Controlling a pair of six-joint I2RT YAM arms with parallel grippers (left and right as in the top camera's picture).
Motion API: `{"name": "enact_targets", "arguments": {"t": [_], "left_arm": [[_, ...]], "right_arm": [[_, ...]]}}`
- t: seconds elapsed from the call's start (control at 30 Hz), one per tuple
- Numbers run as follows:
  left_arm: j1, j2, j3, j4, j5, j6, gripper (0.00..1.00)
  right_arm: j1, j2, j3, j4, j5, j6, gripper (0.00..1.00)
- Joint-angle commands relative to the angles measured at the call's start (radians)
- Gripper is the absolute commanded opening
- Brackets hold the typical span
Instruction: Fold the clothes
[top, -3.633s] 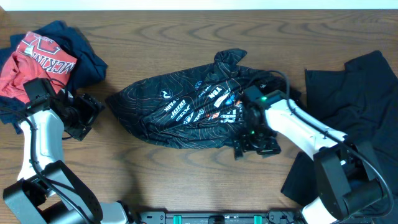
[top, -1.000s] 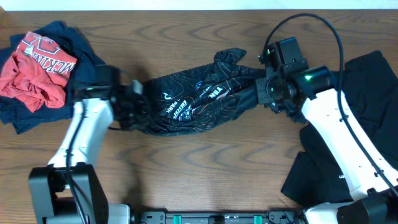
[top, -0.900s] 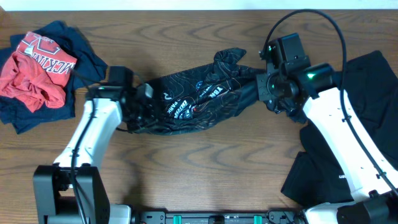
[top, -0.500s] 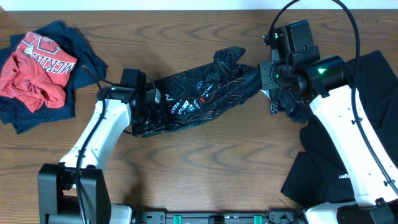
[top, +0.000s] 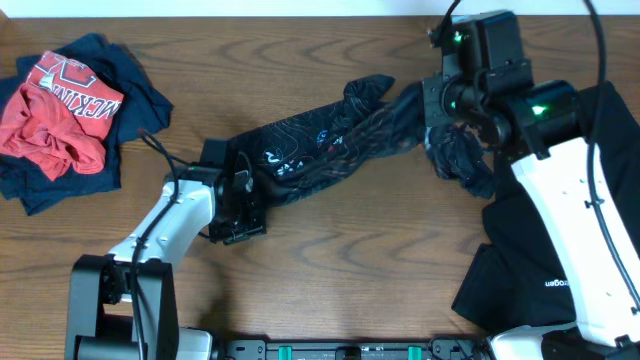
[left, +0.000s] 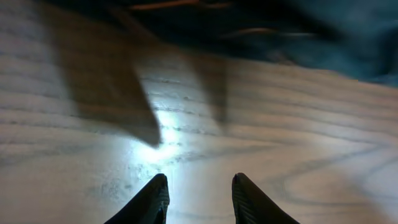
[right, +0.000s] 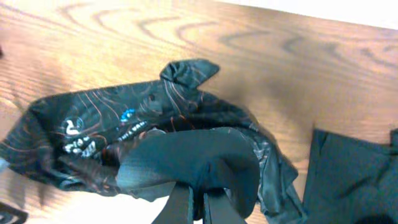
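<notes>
Across the middle of the overhead frame the black jersey (top: 320, 150) stretched diagonally, lower left to upper right. The right gripper (top: 447, 100) pinched its upper-right end. The left gripper (left: 199, 186), nearest the loose lower-left end, stood slightly parted and empty over the table (left: 280, 162). The jersey lay just beyond its tips, blurred.

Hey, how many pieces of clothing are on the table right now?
4: red shirt on a navy garment, far left; printed black jersey, centre; plain black garment, right edge. Others may hide in those piles.
</notes>
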Motion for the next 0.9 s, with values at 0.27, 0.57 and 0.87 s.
{"name": "enact_targets", "arguments": {"t": [0.27, 0.57, 0.87], "left_arm": [[-0.002, -0.007, -0.013, 0.194, -0.027, -0.097, 0.73], [-0.002, 0.040, -0.013, 0.328, -0.155, -0.177, 0.63], [0.035, 0.150, -0.013, 0.324, -0.183, -0.263, 0.63]], "right_arm": [[0.114, -0.001, 0.056, -0.079, 0.010, -0.015, 0.01], [0.159, -0.002, 0.056, -0.101, 0.010, -0.014, 0.01], [0.158, -0.002, 0.056, -0.131, 0.010, -0.014, 0.01]]}}
